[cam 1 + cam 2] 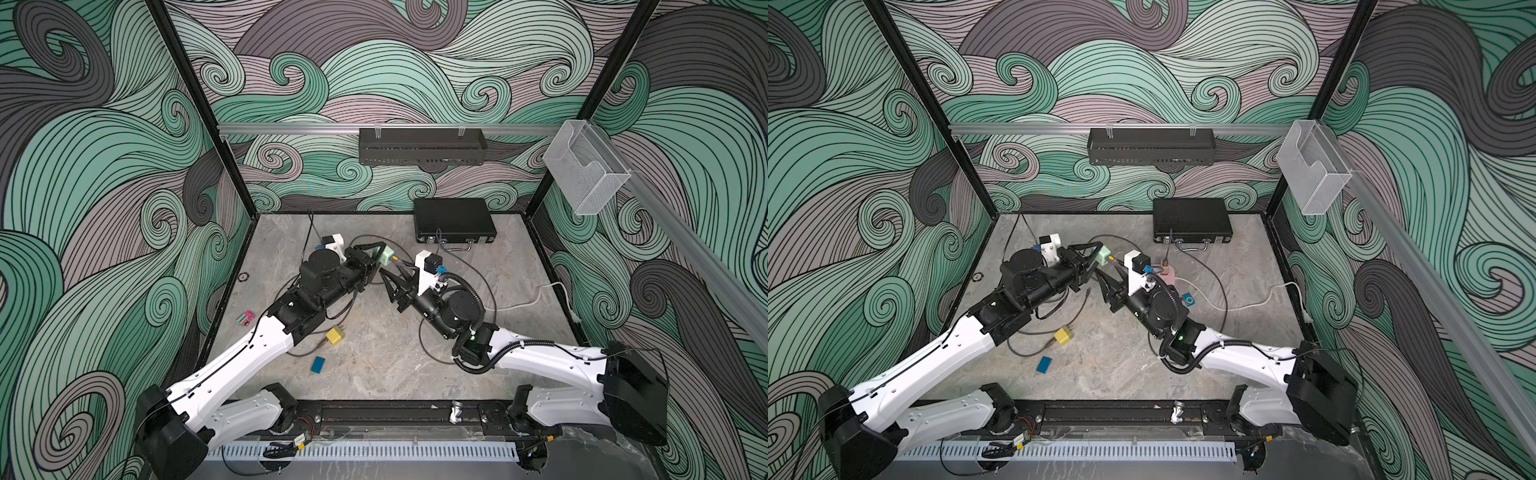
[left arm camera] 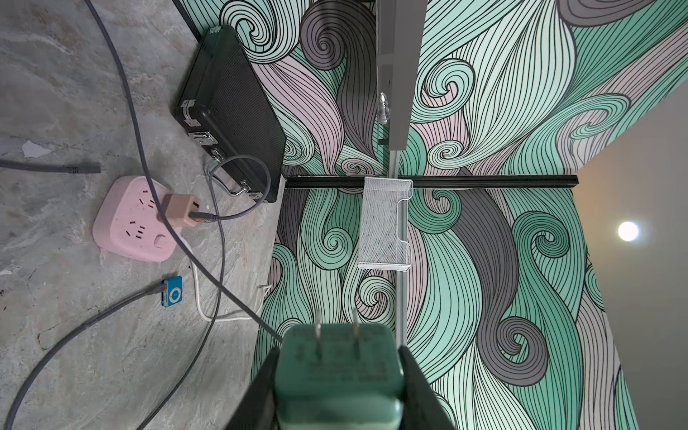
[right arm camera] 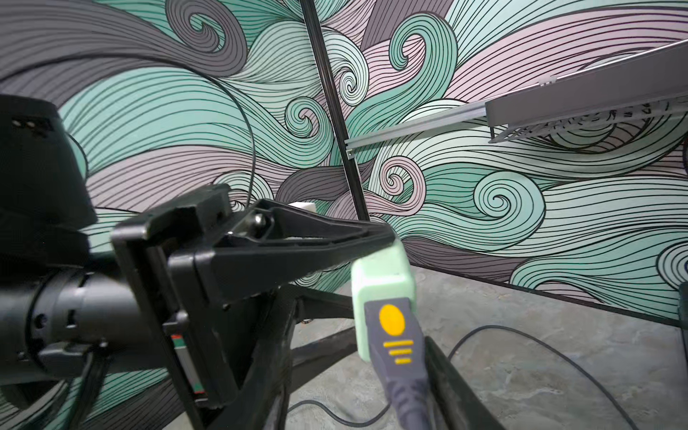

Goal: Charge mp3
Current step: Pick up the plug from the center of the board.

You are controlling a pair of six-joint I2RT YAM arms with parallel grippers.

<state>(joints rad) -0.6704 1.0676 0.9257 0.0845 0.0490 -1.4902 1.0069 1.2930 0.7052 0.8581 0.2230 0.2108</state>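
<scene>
Mp3 player, small and blue, lies flat on the table at about 3 o'clock from the table's centre in a top view. A grey cable reaches its edge and looks plugged in, but that is too small to confirm.

Left gripper is clamped on the green adapter, held off the table with its two prongs pointing out toward the wall. Right gripper sits part-open around the grey USB plug, which is seated in the adapter. One finger is against the plug and there is a gap on the other side, so it doesn't look pinched.

Risks, as a judgement:
- The prongs face away from the pink power strip, so the adapter needs turning. A tilted approach would miss the slots or shove the strip.
- A tan adapter already sits in the strip and a cable crosses over it. Both crowd the free sockets and could snag.
- Carrying the adapter could tug the cable, which could drag the light mp3 player or pop the USB plug out, since the right jaws aren't clamping it.

The mp3 player is at 4 o'clock from both grippers in that top view, well apart, just past the strip. Neither gripper touches it.
</scene>
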